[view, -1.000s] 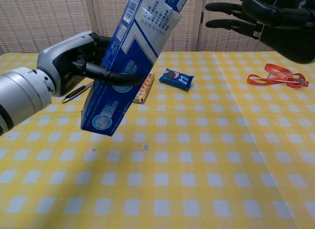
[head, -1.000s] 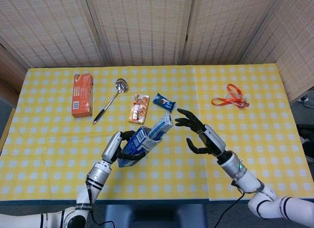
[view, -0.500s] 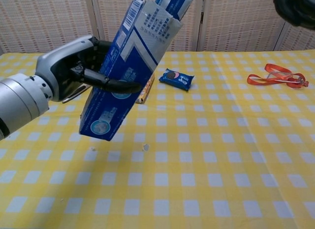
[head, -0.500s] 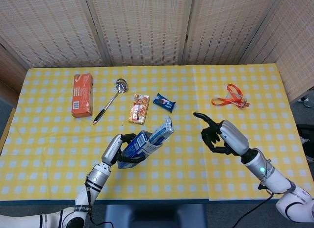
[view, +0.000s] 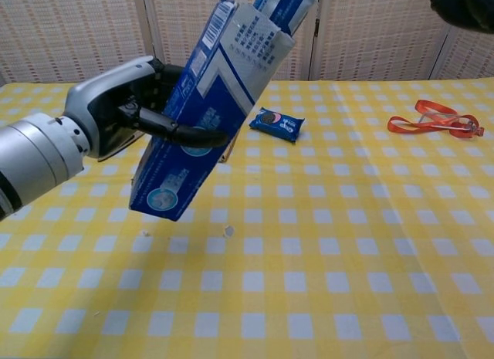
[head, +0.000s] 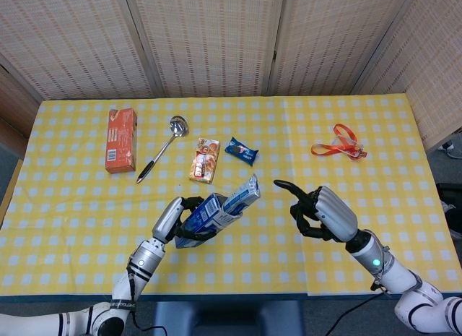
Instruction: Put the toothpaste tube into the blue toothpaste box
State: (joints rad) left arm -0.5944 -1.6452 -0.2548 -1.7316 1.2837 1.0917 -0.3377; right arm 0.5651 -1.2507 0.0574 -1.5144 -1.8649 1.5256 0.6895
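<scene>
— So why does the left hand (head: 175,219) grip the blue toothpaste box (head: 209,214) tilted?
— Probably so its open end faces right; the toothpaste tube (head: 242,199) pokes out there. Right of the box, the right hand (head: 321,213) holds nothing, mostly curled with one finger pointing boxward, likely to push

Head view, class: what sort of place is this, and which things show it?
Probably a staged test room, not a home: a table under a yellow checked cloth, woven screens behind it, and unrelated items laid out, such as a ladle and an orange lanyard.
</scene>
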